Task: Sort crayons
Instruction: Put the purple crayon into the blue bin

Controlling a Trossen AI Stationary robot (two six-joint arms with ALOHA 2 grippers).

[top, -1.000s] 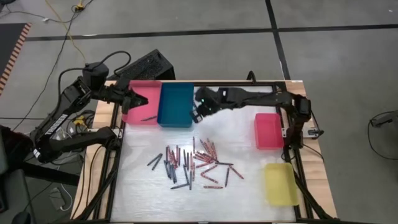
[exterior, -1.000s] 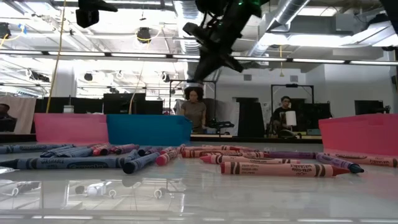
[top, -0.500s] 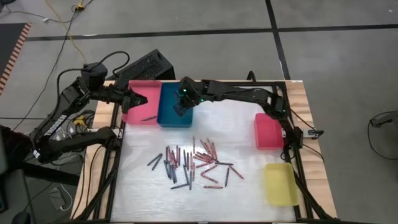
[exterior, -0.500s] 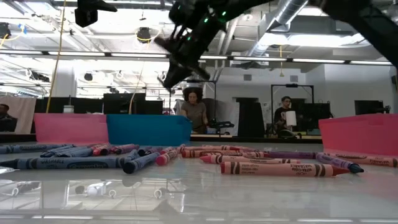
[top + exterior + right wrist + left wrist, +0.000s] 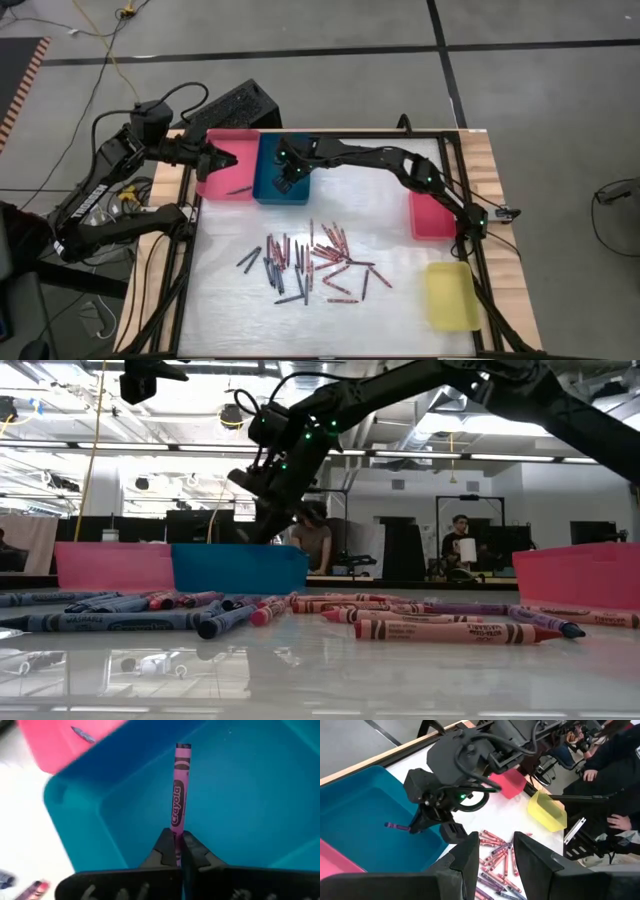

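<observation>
My right gripper (image 5: 287, 181) (image 5: 178, 845) hangs over the blue tray (image 5: 281, 170) at the table's far left, shut on a purple-pink crayon (image 5: 179, 790) (image 5: 395, 825). My left gripper (image 5: 232, 160) (image 5: 495, 845) waits above the pink tray (image 5: 222, 170), open, with nothing between its fingers. One dark crayon (image 5: 238, 189) lies flat on the pink tray's floor. A pile of red, pink, blue and dark crayons (image 5: 312, 262) (image 5: 300, 610) lies flat on the white table top. My right gripper pinches one end of the crayon (image 5: 176, 831) between its two fingertips. The fingers slant down from the table's right side, and the crayon sticks straight out ahead of them, in line with them. Its free end (image 5: 183, 747) points into the blue tray; whether it touches the floor I cannot tell.
A red tray (image 5: 431, 213) and a yellow tray (image 5: 450, 295) stand along the table's right edge. The right arm (image 5: 400, 165) stretches across the far side of the table. People sit in the room beyond the table (image 5: 312, 535).
My right gripper has swung toward the table's left edge and come down, from over the far middle of the table to over the blue tray. It has stayed shut on the crayon.
</observation>
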